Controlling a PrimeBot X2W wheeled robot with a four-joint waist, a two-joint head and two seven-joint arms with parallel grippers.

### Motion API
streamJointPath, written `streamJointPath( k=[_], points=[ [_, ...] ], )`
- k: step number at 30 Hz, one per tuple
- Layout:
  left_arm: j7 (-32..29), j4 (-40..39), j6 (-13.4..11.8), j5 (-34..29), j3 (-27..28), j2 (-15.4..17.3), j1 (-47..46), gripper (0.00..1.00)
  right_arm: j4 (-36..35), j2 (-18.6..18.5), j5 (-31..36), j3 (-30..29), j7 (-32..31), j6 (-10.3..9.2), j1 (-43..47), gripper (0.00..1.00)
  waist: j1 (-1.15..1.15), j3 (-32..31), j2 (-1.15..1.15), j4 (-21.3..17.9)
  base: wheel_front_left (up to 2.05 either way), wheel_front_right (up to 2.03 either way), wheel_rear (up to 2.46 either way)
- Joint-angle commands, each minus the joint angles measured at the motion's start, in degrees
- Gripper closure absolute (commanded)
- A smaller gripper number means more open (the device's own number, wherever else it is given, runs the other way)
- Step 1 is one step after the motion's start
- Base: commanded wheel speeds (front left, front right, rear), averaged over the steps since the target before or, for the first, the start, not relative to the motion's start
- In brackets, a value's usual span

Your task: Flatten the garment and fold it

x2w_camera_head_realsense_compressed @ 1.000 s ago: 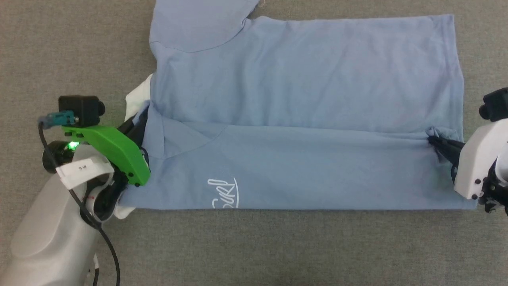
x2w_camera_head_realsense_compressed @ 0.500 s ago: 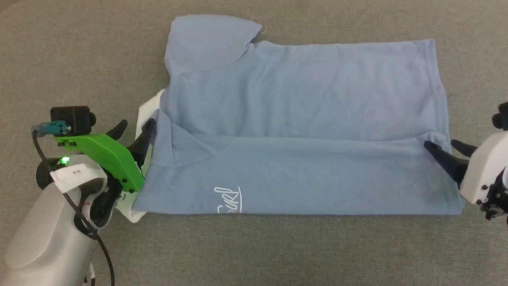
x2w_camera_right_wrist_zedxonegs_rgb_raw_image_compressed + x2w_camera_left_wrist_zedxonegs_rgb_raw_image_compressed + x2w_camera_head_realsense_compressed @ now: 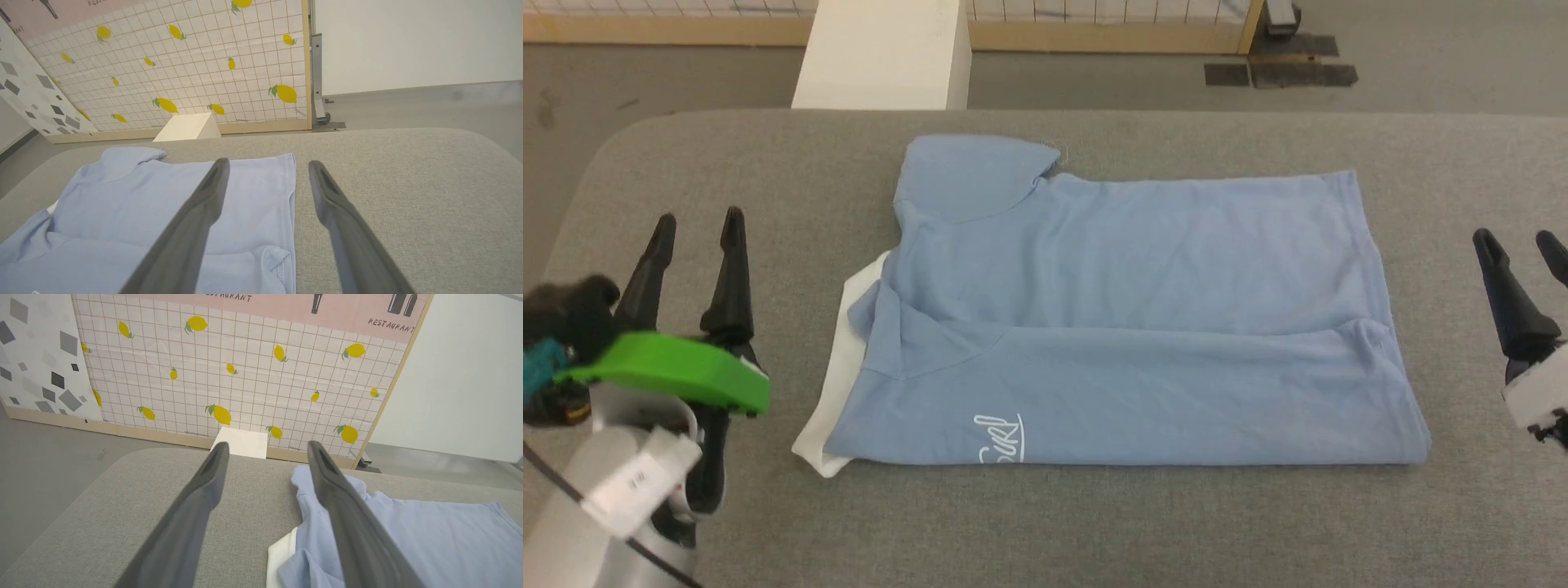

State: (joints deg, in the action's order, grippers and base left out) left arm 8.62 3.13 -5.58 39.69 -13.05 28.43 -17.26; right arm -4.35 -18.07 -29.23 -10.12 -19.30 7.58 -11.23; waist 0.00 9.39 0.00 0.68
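The garment [image 3: 1127,310] is a light blue T-shirt lying on the grey table, its near part folded lengthwise over the rest, with a white panel poking out at its left end and a white script logo near the front edge. It also lies in the left wrist view [image 3: 408,539] and the right wrist view [image 3: 135,212]. My left gripper [image 3: 698,229] stands open over bare table left of the shirt, nothing between its fingers [image 3: 204,498]. Off the shirt's right end my right gripper [image 3: 1519,245] is open and empty too, its fingers [image 3: 200,212] apart.
The grey padded table [image 3: 1094,523] has rounded far corners. Beyond its far edge stand a white block [image 3: 882,53] on the floor and a lemon-patterned tiled wall panel [image 3: 245,367]. Dark mats [image 3: 1282,73] lie on the floor at the far right.
Both grippers opened, let go of the shirt's ends and drew away outward. The head camera rose and tilted, so the table's far edge and the floor now show.
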Motion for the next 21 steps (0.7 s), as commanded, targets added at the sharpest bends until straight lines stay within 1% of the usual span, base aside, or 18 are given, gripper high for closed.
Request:
streamJointPath(
  k=[1,4,6,11,13,17,20,21],
  points=[
    [2.6,0.0,-0.3,-1.6,0.2,-0.9,1.6,0.00,0.5,0.7,0.8,-0.3,3.0,-0.09,1.4,0.00,0.00,-1.5,0.00,0.1,0.00,0.00,0.00],
    [5.5,0.5,-0.3,-3.7,0.4,-2.6,4.1,0.00,1.7,1.9,2.3,-0.6,9.8,-0.09,3.7,0.00,0.00,-1.9,0.00,0.3,0.00,0.00,0.00],
    [6.1,1.0,0.1,-5.0,0.7,-3.8,5.6,0.00,2.7,2.6,3.3,-0.6,13.4,-0.09,5.2,0.00,0.00,-2.1,0.00,0.4,0.00,0.00,0.00],
    [6.3,1.6,1.1,-7.4,2.9,-7.3,8.1,0.00,5.8,4.4,4.1,0.2,18.4,-0.09,7.3,0.00,0.00,-1.9,0.00,0.3,0.00,0.00,0.00],
    [6.4,1.4,1.7,-8.4,4.0,-8.4,8.7,0.00,6.8,4.7,4.2,0.7,19.2,-0.09,7.5,0.00,0.00,-1.7,0.00,0.2,0.00,0.00,0.00],
    [6.4,3.0,2.6,-9.4,5.1,-10.0,9.0,0.00,8.5,4.7,4.3,1.7,18.8,-0.09,7.1,0.00,0.00,-1.1,0.00,0.2,0.00,0.00,0.00],
    [6.2,5.1,2.7,-9.0,4.8,-10.9,9.2,0.00,9.3,4.7,4.3,2.4,18.2,-0.09,7.0,0.00,0.00,-0.5,0.00,0.3,0.00,0.00,0.00],
    [4.8,6.3,2.6,-8.3,4.6,-11.2,9.5,0.00,9.5,4.7,4.3,2.5,18.1,-0.09,7.2,0.00,0.00,-0.4,0.00,0.3,0.00,0.00,0.00]
  ],
)
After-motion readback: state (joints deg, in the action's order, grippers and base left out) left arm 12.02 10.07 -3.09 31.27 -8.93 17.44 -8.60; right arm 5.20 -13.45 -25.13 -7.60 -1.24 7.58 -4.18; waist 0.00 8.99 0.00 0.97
